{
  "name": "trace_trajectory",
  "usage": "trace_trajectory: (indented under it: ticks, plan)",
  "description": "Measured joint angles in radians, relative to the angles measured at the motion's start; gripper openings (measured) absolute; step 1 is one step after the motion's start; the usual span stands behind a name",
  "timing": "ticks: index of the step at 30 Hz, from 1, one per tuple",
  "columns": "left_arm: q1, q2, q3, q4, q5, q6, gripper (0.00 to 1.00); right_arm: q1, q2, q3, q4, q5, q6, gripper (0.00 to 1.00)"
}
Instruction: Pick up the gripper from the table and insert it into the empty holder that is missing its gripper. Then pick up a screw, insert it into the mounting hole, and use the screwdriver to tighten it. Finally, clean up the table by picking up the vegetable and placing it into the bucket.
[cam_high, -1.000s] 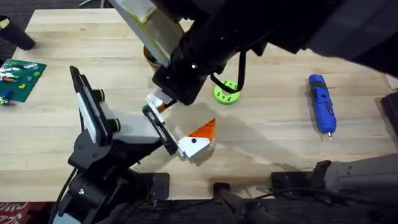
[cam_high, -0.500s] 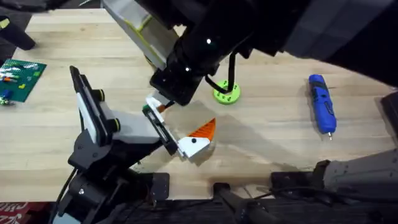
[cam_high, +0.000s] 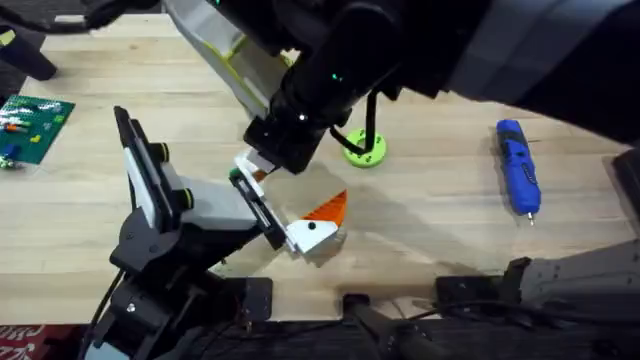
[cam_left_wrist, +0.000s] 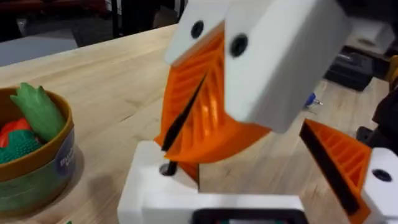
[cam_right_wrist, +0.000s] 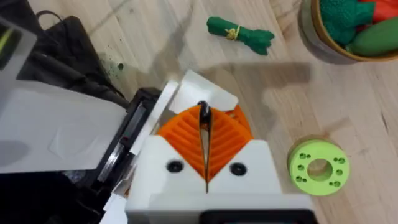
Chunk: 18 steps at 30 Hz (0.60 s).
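Note:
The holder (cam_high: 205, 205) is the white-bodied wrist unit ending my left arm. Its gripper (cam_high: 285, 200) stands open, one orange ribbed finger (cam_left_wrist: 336, 158) to one side. On the other side sits the white gripper block (cam_left_wrist: 155, 190) with its dark hole. My right gripper (cam_high: 258, 165) reaches across and hangs right over that block (cam_right_wrist: 199, 93). It is shut on a thin dark screw (cam_right_wrist: 204, 117), whose tip (cam_left_wrist: 166, 168) is at the hole. The blue screwdriver (cam_high: 518, 165) lies at the right. A green vegetable bundle (cam_right_wrist: 239, 32) lies on the table near the bucket (cam_right_wrist: 348, 43).
A lime-green round disc (cam_high: 364, 148) sits just right of the grippers. The brown bucket (cam_left_wrist: 37, 165) holds several toy vegetables. A green board (cam_high: 30, 125) lies at the far left edge. Bare wood stretches between the disc and the screwdriver.
The right arm's upper part has shifted slightly. Its gripper stays over the same spot on the block, and the left arm has not moved.

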<state>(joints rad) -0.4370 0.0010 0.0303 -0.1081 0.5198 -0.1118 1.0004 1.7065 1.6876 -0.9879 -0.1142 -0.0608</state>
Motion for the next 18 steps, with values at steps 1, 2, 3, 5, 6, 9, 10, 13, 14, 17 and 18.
trace_trajectory:
  ticks: [1,2,3,5,6,9,10,13,14,17,18]
  plan:
    - [0.0,0.0,0.0,0.0,0.0,-0.001,0.985,0.0,0.0,-0.002,0.001,0.0,0.0,0.011]
    - [0.0,0.0,0.0,0.0,0.001,-0.001,0.985,0.0,0.0,-0.003,0.003,-0.003,0.0,0.011]
    - [0.0,0.0,0.0,0.001,0.001,-0.001,0.985,0.0,0.0,-0.005,0.007,-0.004,0.0,0.011]
    - [0.0,0.0,0.0,0.001,0.001,-0.001,0.985,0.0,0.0,-0.01,0.015,-0.006,0.0,0.011]
    - [0.0,0.0,0.0,0.001,0.0,-0.001,0.985,0.0,0.0,-0.012,0.019,-0.007,0.001,0.011]
    - [0.0,0.0,0.0,0.001,0.0,-0.001,0.985,0.0,0.0,-0.015,0.026,-0.007,0.004,0.011]
    - [0.0,0.0,0.0,0.001,0.0,-0.001,0.985,0.0,0.0,-0.015,0.026,-0.007,0.005,0.011]
    - [0.0,0.0,0.0,0.001,0.0,-0.001,0.985,0.0,0.0,-0.015,0.026,-0.007,0.005,0.011]
    - [0.0,0.0,0.0,0.001,0.0,-0.001,0.985,0.0,0.0,-0.015,0.027,-0.007,0.005,0.011]
    - [0.0,0.0,0.0,0.001,0.0,-0.001,0.985,0.0,0.001,-0.015,0.027,-0.007,0.005,0.011]
    - [0.0,0.0,0.0,0.001,0.0,-0.001,0.985,0.0,0.002,-0.015,0.028,-0.007,0.005,0.011]
